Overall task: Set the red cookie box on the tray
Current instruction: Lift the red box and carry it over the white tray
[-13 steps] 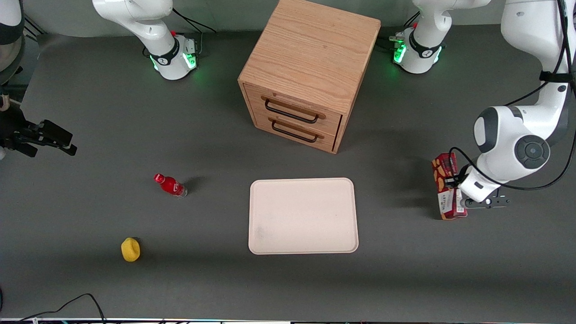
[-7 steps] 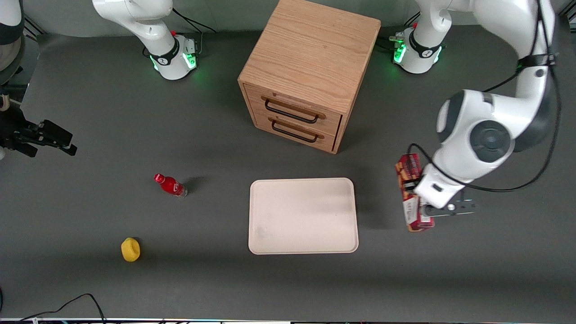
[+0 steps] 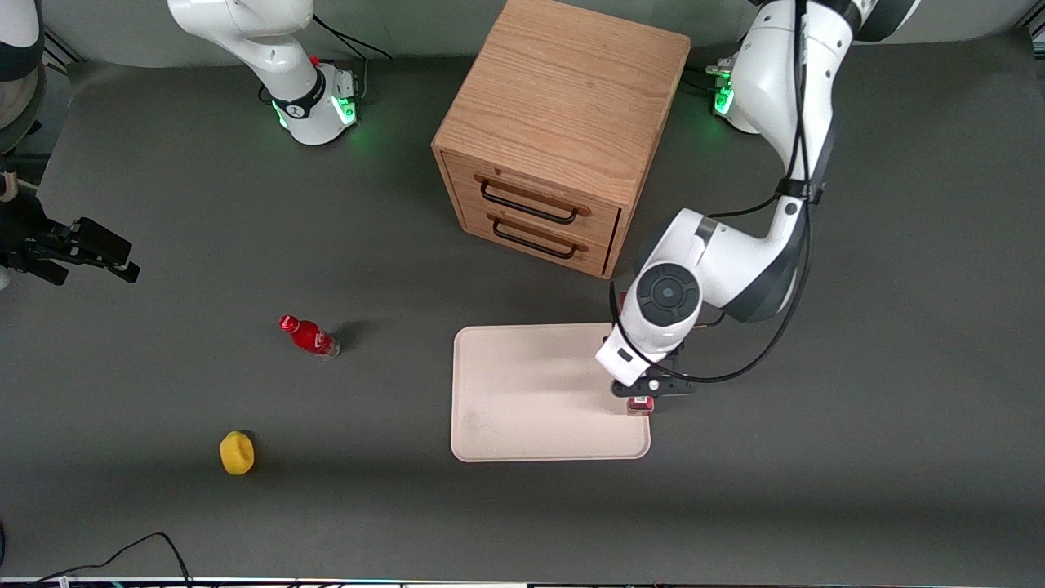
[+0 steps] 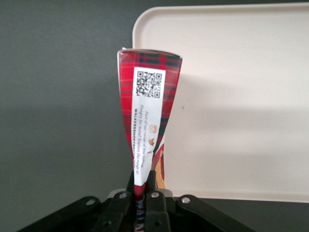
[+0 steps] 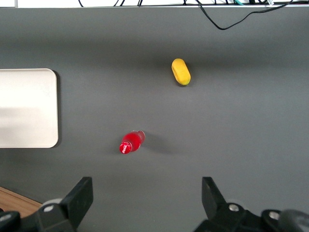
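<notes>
The gripper (image 3: pixel 642 392) pinches the box (image 4: pixel 147 121), carried above the tray's (image 3: pixel 522 392) edge. Next: shift inward over the tray, lower, release.

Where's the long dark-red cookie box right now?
The long dark-red cardboard cookie box is clamped in the left arm's pincer, held above the edge of the cream-white rectangular tray at the working arm's end, nearer the front camera than the wooden drawer cabinet.

Red cookie box (image 3: pixel 639 404) mostly under arm.
</notes>
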Controlling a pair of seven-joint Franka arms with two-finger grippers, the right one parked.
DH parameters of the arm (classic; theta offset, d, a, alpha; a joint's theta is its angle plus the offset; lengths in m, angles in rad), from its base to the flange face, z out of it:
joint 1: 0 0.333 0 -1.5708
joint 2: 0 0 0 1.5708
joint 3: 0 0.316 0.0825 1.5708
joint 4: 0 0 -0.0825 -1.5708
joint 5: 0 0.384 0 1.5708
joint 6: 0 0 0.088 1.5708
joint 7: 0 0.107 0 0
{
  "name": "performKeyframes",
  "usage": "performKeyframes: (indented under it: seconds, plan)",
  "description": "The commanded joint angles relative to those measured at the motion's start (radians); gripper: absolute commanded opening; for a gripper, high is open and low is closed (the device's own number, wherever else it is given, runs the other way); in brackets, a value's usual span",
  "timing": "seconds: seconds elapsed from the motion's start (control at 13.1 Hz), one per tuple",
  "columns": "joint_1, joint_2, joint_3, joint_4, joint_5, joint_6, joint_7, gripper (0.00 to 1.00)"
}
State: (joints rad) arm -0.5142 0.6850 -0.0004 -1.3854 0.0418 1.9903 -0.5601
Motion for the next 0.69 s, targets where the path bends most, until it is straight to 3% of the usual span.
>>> performKeyframes:
  seconds: [0.0, 0.23, 0.61]
  plan:
    - [-0.02, 0.047, 0.02, 0.045, 0.027, -0.008, -0.006, 0.0]
    - [-0.015, 0.062, 0.019, 0.049, 0.017, 0.094, -0.055, 0.0]
    - [-0.018, 0.129, 0.019, 0.129, 0.0, 0.093, -0.096, 0.0]
